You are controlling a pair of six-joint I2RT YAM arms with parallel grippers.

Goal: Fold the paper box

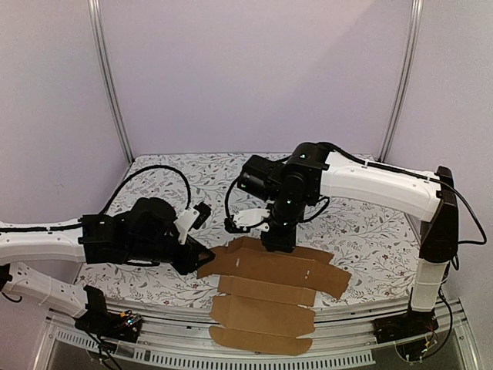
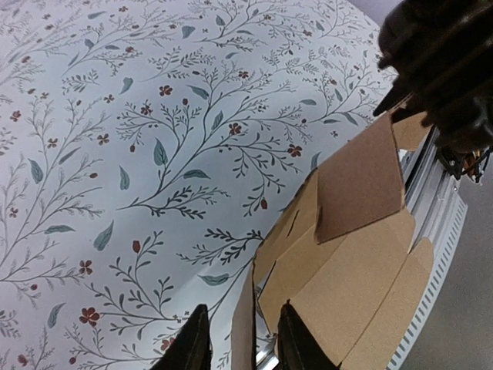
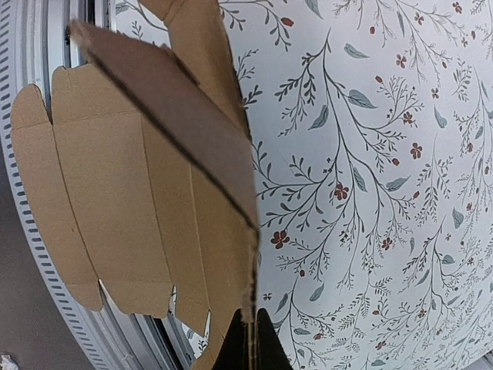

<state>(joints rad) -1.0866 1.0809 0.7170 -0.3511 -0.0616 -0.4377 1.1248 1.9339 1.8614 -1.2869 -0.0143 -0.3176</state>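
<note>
The paper box (image 1: 269,293) is a flat brown die-cut sheet lying at the table's near edge, its front panels reaching over the rail. My right gripper (image 1: 277,239) is shut on the sheet's far edge, and in the right wrist view its tips (image 3: 250,314) pinch the raised cardboard (image 3: 115,193). At the sheet's left end, my left gripper (image 1: 202,258) straddles an upturned side flap (image 2: 246,293). In the left wrist view the gripper (image 2: 243,308) is open, with a gap showing on each side of the flap. The remainder of the box (image 2: 362,270) spreads out to the right.
A floral cloth (image 1: 362,231) covers the table. A slotted metal rail (image 1: 177,339) runs along the near edge under the sheet's overhang. Two frame posts (image 1: 112,85) stand at the back corners, and a black cable (image 1: 154,169) loops behind the left arm.
</note>
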